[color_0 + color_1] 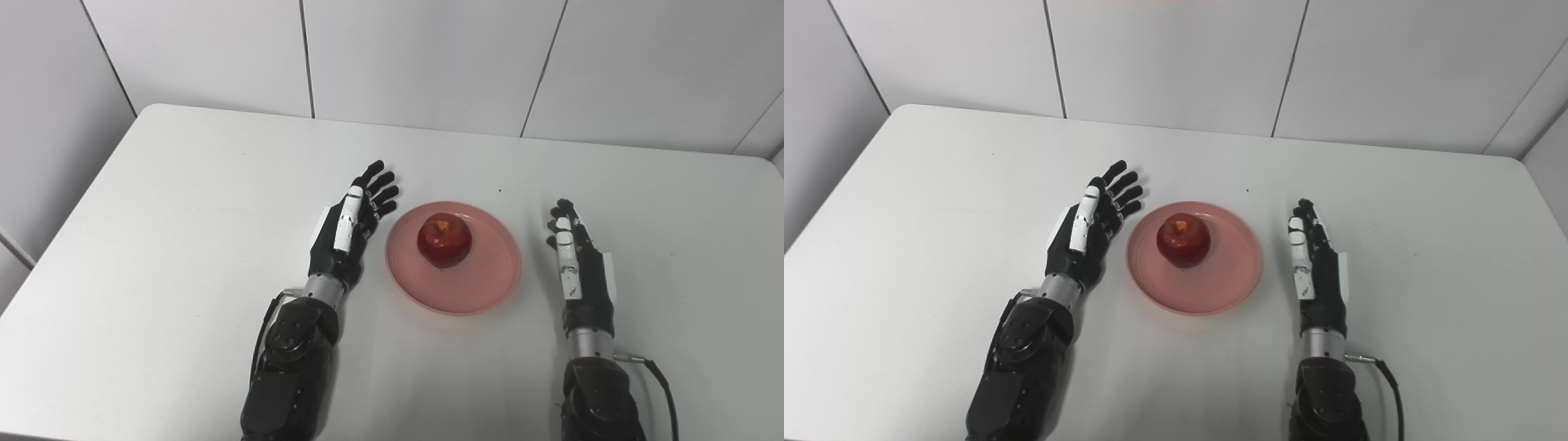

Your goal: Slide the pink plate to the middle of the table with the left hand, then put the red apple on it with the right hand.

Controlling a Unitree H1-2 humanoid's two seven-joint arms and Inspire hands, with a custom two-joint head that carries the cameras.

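Note:
A pink plate (484, 282) lies near the middle of the white table (184, 202). A red apple (444, 239) sits on the plate, a little toward its far left part, stem end up. My left hand (352, 226) rests just left of the plate, fingers stretched out and apart, holding nothing; its fingertips are a small gap from the plate's rim. My right hand (576, 260) stands on edge to the right of the plate, fingers straight, also holding nothing and apart from the rim.
White wall panels (429, 61) rise behind the table's far edge. A black cable (664, 383) trails from the right forearm near the bottom edge. A tiny dark speck (500, 190) lies beyond the plate.

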